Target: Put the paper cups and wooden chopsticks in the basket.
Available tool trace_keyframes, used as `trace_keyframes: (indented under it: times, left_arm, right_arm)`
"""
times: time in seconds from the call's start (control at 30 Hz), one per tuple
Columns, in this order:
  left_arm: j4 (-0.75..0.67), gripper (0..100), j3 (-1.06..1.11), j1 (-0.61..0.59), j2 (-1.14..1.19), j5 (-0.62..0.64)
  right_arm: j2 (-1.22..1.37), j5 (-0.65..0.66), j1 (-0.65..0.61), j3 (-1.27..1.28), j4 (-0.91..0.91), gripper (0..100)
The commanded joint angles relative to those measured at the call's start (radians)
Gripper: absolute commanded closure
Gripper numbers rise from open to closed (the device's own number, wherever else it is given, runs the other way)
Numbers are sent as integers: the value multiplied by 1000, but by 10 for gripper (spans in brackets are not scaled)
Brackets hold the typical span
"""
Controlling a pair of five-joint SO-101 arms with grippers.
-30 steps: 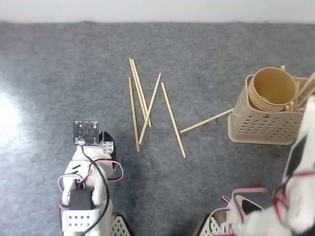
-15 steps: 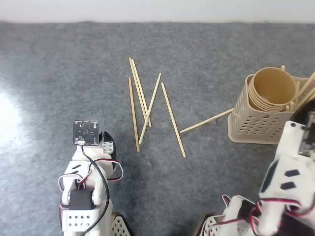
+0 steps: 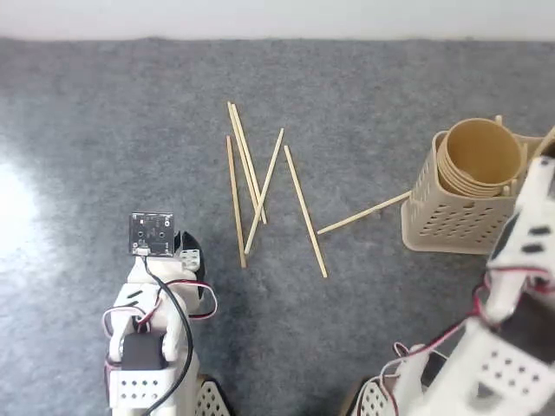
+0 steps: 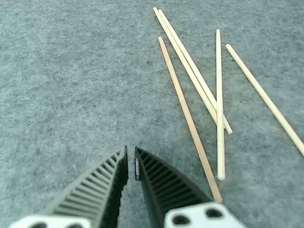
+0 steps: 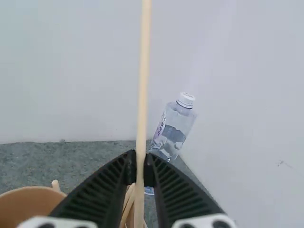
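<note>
Several wooden chopsticks [image 3: 251, 178] lie loose on the grey carpet, one of them [image 3: 364, 213] pointing at the basket [image 3: 451, 221]. A stack of paper cups [image 3: 479, 154] stands in the basket with a few chopsticks beside it. My right gripper [image 5: 139, 167] is above the basket's right side, shut on an upright chopstick [image 5: 142, 76]; a cup's rim [image 5: 23, 202] lies below it. My left gripper [image 4: 130, 159] is shut with nothing in it, low over the carpet just short of the nearest chopstick [image 4: 187, 116].
A clear plastic water bottle [image 5: 173, 130] stands by the white wall behind the basket. The right arm's body [image 3: 512, 286] covers the basket's right edge. Bare carpet stretches left of the chopsticks.
The right arm has come down a little and now stands over the basket's right side. The left arm and the loose chopsticks have not moved.
</note>
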Motion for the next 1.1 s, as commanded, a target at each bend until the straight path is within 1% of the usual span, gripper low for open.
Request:
trace_keyframes:
  times: [0.0, 0.17, 0.27, 0.5, 0.63, 0.83, 1.07]
  left_arm:
    - [-17, 980, -5, 8, -9, -12]
    - [-17, 980, -5, 8, -8, -12]
    - [-17, 980, -5, 8, -8, -12]
    - [-17, 980, -5, 9, -8, -12]
    - [-18, 980, -5, 9, -8, -12]
    - [-18, 980, -5, 9, -8, -12]
    - [-18, 980, -5, 9, -8, -12]
  right_arm:
    - [62, -15, 10, 23, -130, 990]
    - [93, -21, 2, 192, -392, 990]
    - [96, -17, -31, 287, -492, 990]
    - [105, -20, -35, 339, -532, 990]
    - [105, -20, -31, 388, -621, 990]
    - [105, -20, -53, 391, -723, 990]
    - [147, -20, -74, 364, -736, 991]
